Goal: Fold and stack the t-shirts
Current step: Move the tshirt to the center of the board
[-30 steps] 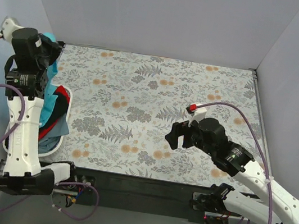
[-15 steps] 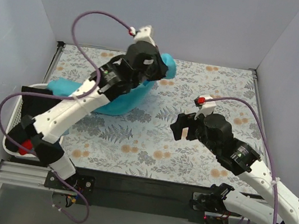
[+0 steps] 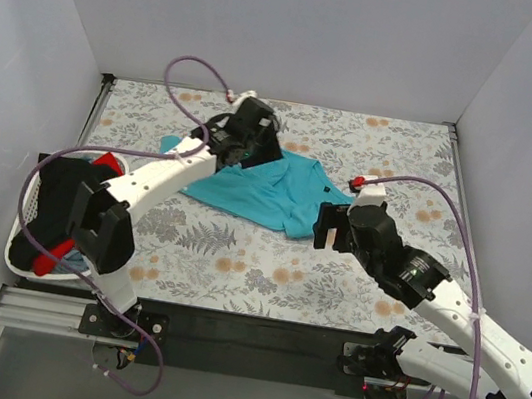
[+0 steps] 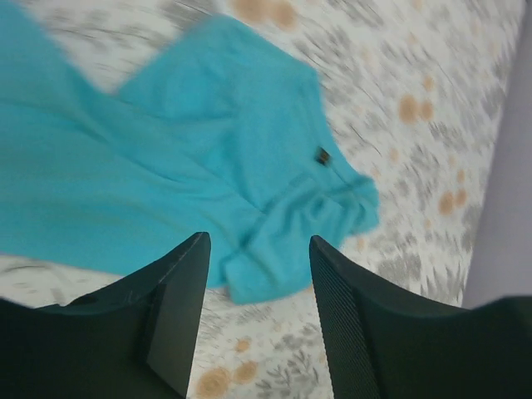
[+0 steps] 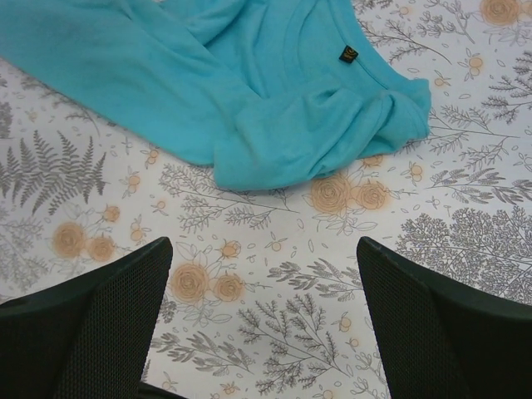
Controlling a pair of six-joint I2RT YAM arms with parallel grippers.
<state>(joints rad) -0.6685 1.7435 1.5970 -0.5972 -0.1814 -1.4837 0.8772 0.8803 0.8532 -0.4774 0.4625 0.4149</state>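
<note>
One turquoise shirt [image 3: 277, 196] lies rumpled on tabletop [image 3: 405, 151]; left pincer [image 4: 259, 243] at its 11 o'clock, right pincer [image 5: 263, 247] at 4, both gaping, empty.

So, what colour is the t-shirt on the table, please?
The t-shirt is turquoise; right wrist view.

- Neck tag [image 5: 348, 54]: small and dark, at the neckline of the turquoise t-shirt [image 5: 249, 100]. My right wrist camera shows a yellowish mark on it. The mark is too small for me to read as letters, a brand or a number.
- Same neck tag, in my left wrist camera: blurred, a dark patch with a lighter speck. Nothing legible.
- Everything else in my three views: no text, number or sign that I can read.
</note>
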